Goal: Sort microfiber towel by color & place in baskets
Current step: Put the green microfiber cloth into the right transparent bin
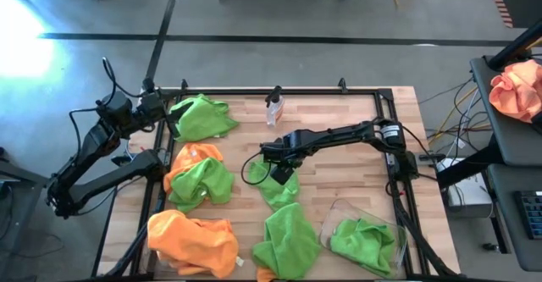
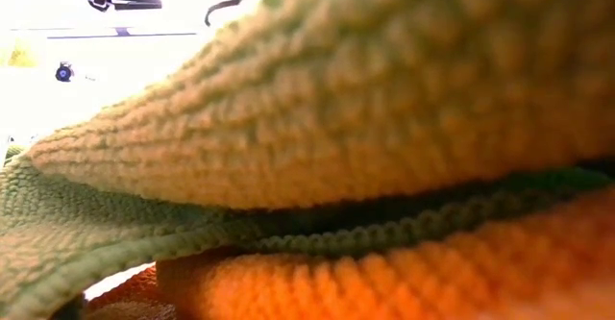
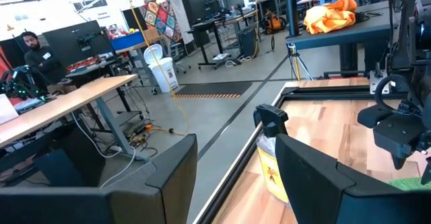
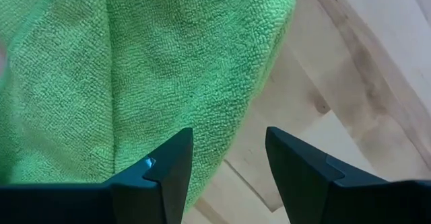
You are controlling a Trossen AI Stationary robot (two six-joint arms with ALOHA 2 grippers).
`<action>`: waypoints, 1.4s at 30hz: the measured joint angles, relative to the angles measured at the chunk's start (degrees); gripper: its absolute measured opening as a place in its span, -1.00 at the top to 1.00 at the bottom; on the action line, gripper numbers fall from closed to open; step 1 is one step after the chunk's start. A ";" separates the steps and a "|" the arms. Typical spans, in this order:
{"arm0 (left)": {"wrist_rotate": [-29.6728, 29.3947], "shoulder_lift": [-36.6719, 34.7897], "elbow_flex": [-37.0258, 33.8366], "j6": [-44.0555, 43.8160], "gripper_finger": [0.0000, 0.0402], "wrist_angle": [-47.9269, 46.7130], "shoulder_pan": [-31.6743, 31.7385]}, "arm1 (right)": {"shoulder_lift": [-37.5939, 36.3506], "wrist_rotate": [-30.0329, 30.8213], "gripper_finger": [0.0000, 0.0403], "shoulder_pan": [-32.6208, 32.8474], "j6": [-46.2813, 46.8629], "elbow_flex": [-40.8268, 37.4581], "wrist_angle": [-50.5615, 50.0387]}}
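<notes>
- Along the near edge of the desk lie, from the left corner, a heap of orange towels, a green towel near the middle, and a clear basket by the right corner with another green towel inside it.
- The low view is filled by a green cloth lying over an orange one, pressed against the lens.
- Further in, on the left side, a green towel lies over an orange towel.
- Mid-desk, the right claw hangs over a small green towel; its fingers stand apart and hold nothing, with the green cloth just under them and bare wood beside it.
- Near the far left corner lies one more green towel.
- The left claw waits at the far left edge of the desk, its fingers part open and empty.
- A small spray bottle stands at the far edge, about the middle.
- Off the desk to the right, a peach cloth bundle sits on a dark stand.
- In the room beyond, a person is at a far bench.
</notes>
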 joint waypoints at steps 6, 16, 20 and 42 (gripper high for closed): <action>0.00 0.00 0.00 -0.01 0.08 0.00 0.00 | 0.00 -2.01 0.09 -0.10 -2.29 -0.56 3.43; 0.00 0.00 0.00 -0.02 0.08 -0.04 0.00 | 0.00 -4.54 0.09 -0.62 -2.84 -4.53 4.16; 0.00 0.00 0.00 -0.02 0.08 -0.04 0.02 | 0.00 -5.03 0.09 -0.62 -2.89 -4.59 5.87; -0.95 0.02 0.00 0.38 0.08 -0.07 0.00 | 3.63 -9.53 0.16 -0.82 -4.72 -5.27 11.75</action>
